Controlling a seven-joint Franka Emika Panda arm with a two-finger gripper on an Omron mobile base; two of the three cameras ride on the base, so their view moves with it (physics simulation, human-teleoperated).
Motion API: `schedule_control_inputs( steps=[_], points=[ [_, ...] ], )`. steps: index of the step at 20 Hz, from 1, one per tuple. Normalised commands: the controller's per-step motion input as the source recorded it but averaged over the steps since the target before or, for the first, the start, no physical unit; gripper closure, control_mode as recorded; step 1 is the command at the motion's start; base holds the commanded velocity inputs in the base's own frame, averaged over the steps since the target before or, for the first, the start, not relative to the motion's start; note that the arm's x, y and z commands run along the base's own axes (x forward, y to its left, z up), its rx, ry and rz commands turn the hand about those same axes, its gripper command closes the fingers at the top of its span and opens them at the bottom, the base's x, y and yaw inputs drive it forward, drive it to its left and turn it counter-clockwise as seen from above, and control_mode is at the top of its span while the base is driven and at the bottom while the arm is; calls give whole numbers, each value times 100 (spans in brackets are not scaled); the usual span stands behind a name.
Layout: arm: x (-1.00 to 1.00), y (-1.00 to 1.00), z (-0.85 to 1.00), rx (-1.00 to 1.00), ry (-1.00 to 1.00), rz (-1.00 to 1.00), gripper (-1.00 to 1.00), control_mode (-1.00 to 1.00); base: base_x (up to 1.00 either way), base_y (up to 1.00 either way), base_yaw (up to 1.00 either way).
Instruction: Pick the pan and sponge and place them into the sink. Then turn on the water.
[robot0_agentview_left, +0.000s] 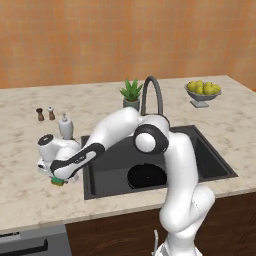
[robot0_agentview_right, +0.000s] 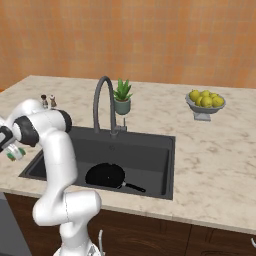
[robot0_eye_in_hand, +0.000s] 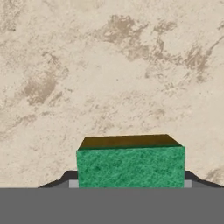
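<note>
The green-topped, yellow-bottomed sponge (robot0_eye_in_hand: 130, 166) fills the gap between my two fingertips, and my gripper (robot0_eye_in_hand: 130, 183) is shut on it, with marble counter behind it. In the left base view my gripper (robot0_agentview_left: 57, 180) is low over the counter just left of the sink (robot0_agentview_left: 212, 160), and the sponge (robot0_agentview_left: 58, 182) peeks out under the hand. The black pan (robot0_agentview_left: 146, 176) lies on the floor of the basin, with its handle pointing right in the right base view, where the pan (robot0_agentview_right: 105, 176) sits in the sink (robot0_agentview_right: 150, 150). My gripper (robot0_agentview_right: 14, 154) is at the far left edge there.
A white soap dispenser (robot0_agentview_left: 65, 126) stands just behind my hand. Two small shakers (robot0_agentview_left: 45, 114) stand further back. The gooseneck tap (robot0_agentview_left: 152, 92) and a potted plant (robot0_agentview_left: 131, 94) are behind the basin. A bowl of lemons (robot0_agentview_left: 202, 91) is at the far right.
</note>
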Motion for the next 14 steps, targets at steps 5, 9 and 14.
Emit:
schedule_control_inputs(
  steps=[5, 9, 14],
  points=[
    [-34, -73, 17, 0, -13, -19, 100, -100, 0, 0, 0],
    [-22, -64, 86, 0, -9, -22, 100, -100, 0, 0, 0],
    [-10, -76, 83, 0, -6, -30, 100, -100, 0, 0, 0]
  ],
)
